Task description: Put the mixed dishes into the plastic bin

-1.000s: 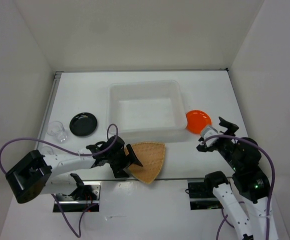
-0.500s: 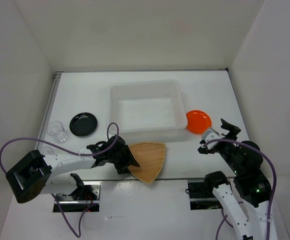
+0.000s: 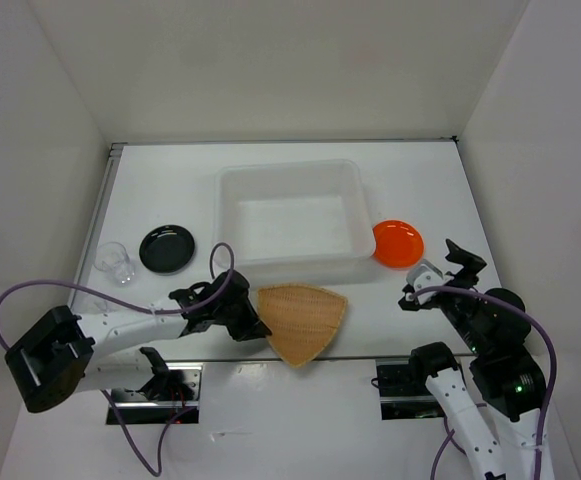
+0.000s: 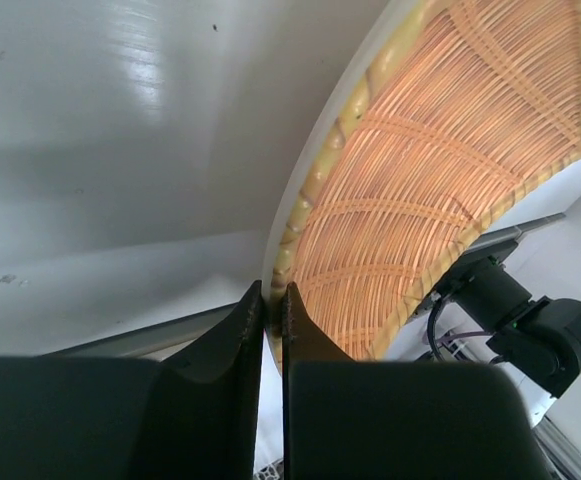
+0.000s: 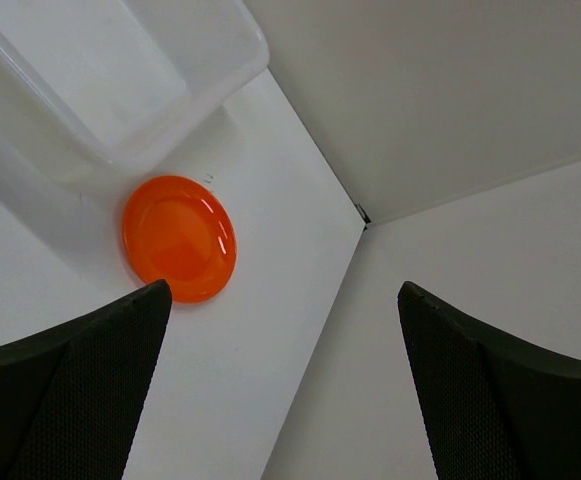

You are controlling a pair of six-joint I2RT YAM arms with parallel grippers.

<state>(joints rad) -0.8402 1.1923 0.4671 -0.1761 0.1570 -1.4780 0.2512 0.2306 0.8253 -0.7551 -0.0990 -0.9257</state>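
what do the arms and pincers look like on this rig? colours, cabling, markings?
Both arms: white tubular links, black joint housings. A purple cable loops along the left arm, a second one along the right arm, which shows a small green light. Left pincer and right pincer are black; the right one's fingers have a fine mesh texture. No printed markings visible.

tan woven dish (image 3: 303, 322) just in front of translucent white bin (image 3: 290, 225); orange plate (image 3: 398, 243) beside bin's right corner; black plate (image 3: 166, 248), clear cup (image 3: 115, 262) left.

One each: woven dish (image 3: 305, 320), orange plate (image 3: 398, 243), black plate (image 3: 166, 248), bin (image 3: 288, 168); clear cups (image 3: 116, 262) uncertain
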